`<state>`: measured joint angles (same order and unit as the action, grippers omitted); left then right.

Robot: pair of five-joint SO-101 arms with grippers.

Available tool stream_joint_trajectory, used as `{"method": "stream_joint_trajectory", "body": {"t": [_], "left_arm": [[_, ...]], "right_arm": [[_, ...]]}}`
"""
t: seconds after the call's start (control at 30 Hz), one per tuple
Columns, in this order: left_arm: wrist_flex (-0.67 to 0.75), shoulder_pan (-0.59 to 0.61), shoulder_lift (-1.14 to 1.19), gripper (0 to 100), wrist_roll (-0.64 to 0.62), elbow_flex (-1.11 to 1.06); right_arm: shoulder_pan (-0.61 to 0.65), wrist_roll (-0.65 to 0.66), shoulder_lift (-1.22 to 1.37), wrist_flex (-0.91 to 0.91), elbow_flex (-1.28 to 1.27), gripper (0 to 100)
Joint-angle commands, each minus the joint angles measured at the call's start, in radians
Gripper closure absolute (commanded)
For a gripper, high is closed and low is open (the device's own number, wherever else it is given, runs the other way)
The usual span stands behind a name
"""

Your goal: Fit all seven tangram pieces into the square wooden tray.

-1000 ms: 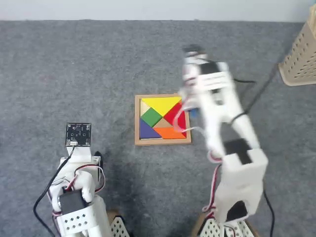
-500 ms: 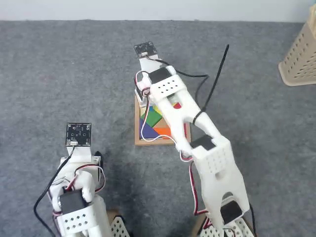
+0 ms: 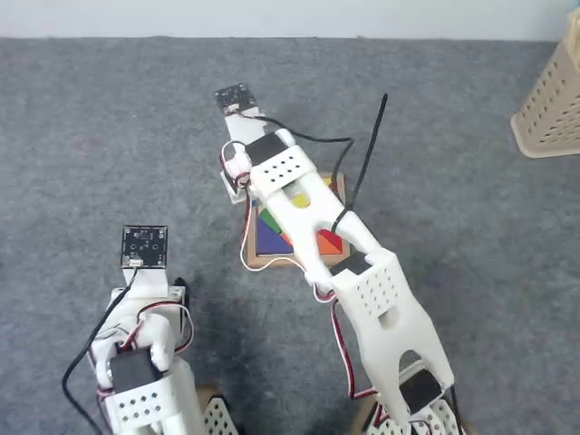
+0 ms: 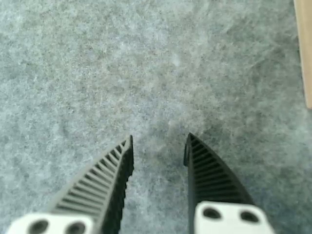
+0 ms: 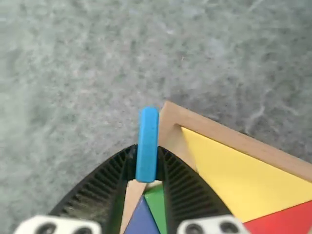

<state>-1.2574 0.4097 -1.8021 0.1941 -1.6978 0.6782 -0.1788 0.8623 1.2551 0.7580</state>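
The right gripper is clamped on a blue piece, held on edge between its jaws just above a corner of the wooden tray. In the tray lie a yellow triangle, a green piece, a red piece and a dark blue piece. The left gripper hangs with jaws parted and nothing between them over the grey carpet, apart from the tray.

No legible text, label, number or sign on any surface in view
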Motion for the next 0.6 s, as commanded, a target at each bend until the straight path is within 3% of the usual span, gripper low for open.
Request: {"method": "stream_joint_trajectory", "body": {"t": [0.0,0.2,0.37,0.57], "left_arm": [[-0.003,0.005,-0.008,83,0.006,0.012],[-0.003,0.005,-0.008,83,0.006,0.012],[-0.003,0.005,-0.008,83,0.006,0.012],[-0.003,0.005,-0.008,83,0.006,0.012]], "right_arm": [[0.002,-0.015,-0.024,0.004,0.06,99.2],[0.002,-0.014,-0.024,0.007,0.055,98.7],[0.002,-0.014,-0.024,0.042,0.055,88.0],[0.001,-0.014,-0.024,0.042,0.055,89.0]]}}
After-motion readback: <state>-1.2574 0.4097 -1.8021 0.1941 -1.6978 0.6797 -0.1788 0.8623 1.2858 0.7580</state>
